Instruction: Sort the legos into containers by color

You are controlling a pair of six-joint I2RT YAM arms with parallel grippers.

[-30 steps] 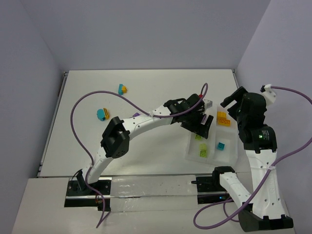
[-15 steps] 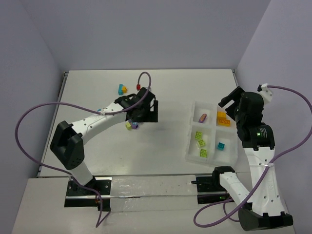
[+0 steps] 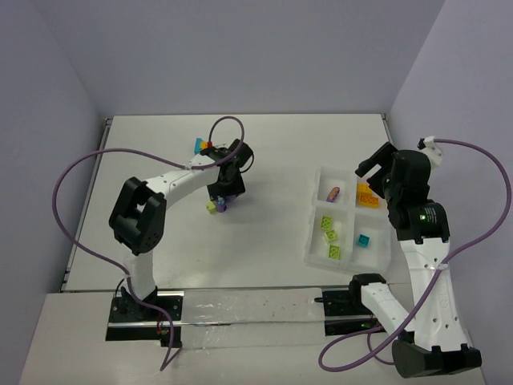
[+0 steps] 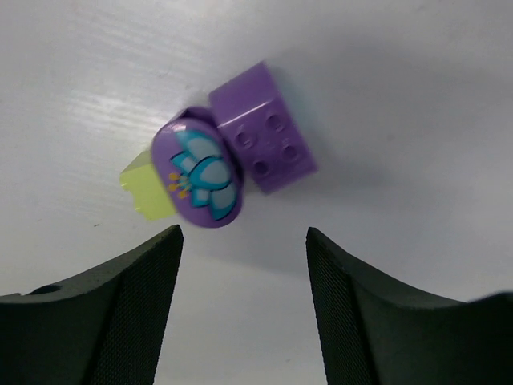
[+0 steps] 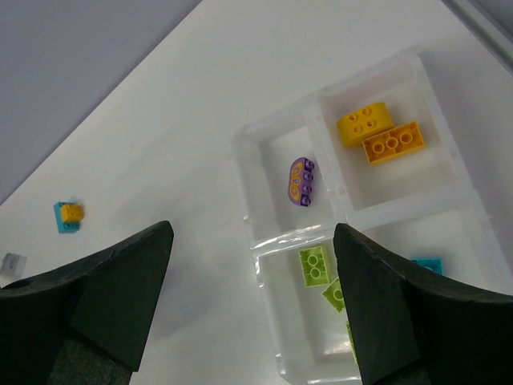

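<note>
Left gripper (image 4: 240, 317) is down low over the table (image 3: 272, 160), jaws apart with only bare surface between them. Just ahead of its fingertips (image 4: 120, 309) sits a little cluster: a purple brick (image 4: 263, 128) touching a purple lotus tile (image 4: 200, 178), and a lime brick (image 4: 143, 186) poking out from under the tile's left side. Nothing gripped here; the cluster lies beyond the fingers, not between them. From above, that cluster lies left of the table's middle, with a teal-and-orange pair (image 3: 200, 145) further back, near the far edge and well apart from it. A broad stretch of white table runs from the cluster across to the tray (image 5: 268, 176), which sits on the right side, its orange corner close to the table's right rail (image 5: 485, 20). In the tray: a purple piece (image 5: 301, 181) in one far compartment, orange bricks (image 5: 377, 132) in the one beside it, lime bricks (image 5: 314, 265) and a teal brick (image 5: 429, 265) in the near two. Right gripper (image 3: 377, 170) hangs high over the tray's far right side, jaws spread wide, holding nothing. The left arm's purple cable (image 3: 76, 172) loops out toward the table's left edge.
</note>
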